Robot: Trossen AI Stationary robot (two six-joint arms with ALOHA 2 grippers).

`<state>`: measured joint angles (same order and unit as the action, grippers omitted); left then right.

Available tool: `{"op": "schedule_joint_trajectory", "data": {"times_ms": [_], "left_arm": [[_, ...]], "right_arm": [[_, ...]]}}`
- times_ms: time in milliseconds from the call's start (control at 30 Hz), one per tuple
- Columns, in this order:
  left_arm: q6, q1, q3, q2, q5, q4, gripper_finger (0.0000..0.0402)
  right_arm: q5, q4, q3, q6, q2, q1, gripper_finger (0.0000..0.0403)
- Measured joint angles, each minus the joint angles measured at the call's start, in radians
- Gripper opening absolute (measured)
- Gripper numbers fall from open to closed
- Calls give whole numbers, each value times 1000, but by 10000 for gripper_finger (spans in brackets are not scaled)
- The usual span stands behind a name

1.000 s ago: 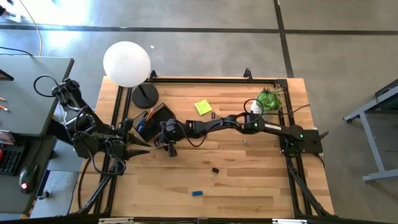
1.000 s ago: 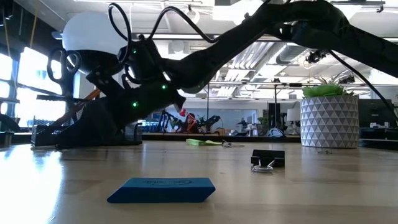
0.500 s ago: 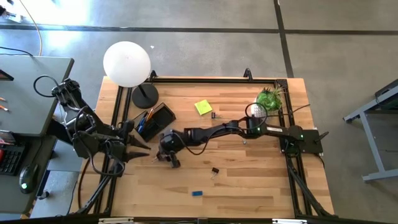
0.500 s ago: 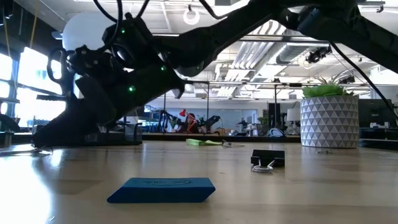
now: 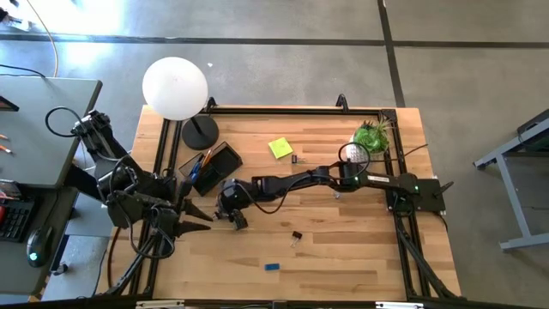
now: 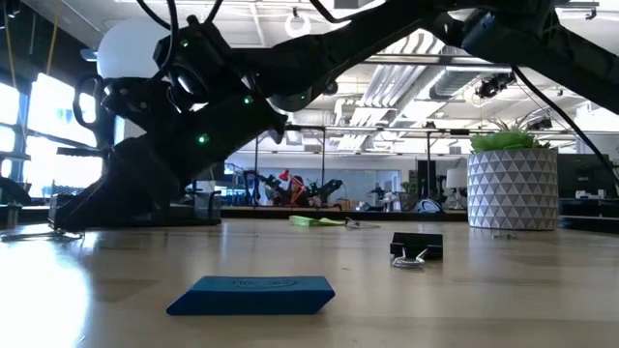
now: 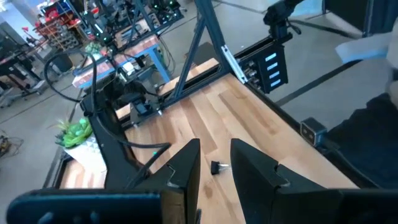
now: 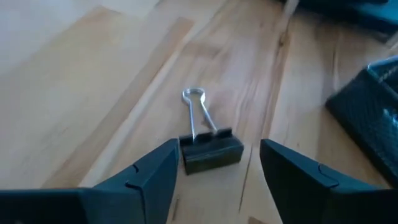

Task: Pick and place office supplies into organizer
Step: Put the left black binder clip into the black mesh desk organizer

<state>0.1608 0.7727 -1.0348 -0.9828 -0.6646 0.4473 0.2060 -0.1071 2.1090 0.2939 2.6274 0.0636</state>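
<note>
The high view looks straight down on the whole table (image 5: 343,257). The low view sits at tabletop height, close behind the blue eraser (image 6: 253,295), facing the room. Each wrist view looks past its own fingers. High and low views share the eraser, toward 6 o'clock, and the plant (image 5: 371,136).

Right arm stretched far across table, right hand (image 5: 230,215) low, fingers apart. Left hand (image 5: 204,219) waiting at left edge.
</note>
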Motion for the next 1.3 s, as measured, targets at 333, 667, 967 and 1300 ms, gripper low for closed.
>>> {"op": "schedule_joint_trajectory", "data": {"times_ms": [333, 667, 967, 1300], "left_arm": [[0, 0, 0, 1, 3, -25, 79], [-3, 0, 0, 1, 2, -21, 79], [-38, 0, 0, 3, 1, 26, 79], [-42, 0, 0, 11, -9, 25, 78]], "right_arm": [[4, 31, 3, 3, 27, -7, 225], [18, 63, 4, 0, 42, -6, 224], [34, 32, 6, 24, 42, -5, 177], [30, 2, 3, 26, 13, -4, 122]]}}
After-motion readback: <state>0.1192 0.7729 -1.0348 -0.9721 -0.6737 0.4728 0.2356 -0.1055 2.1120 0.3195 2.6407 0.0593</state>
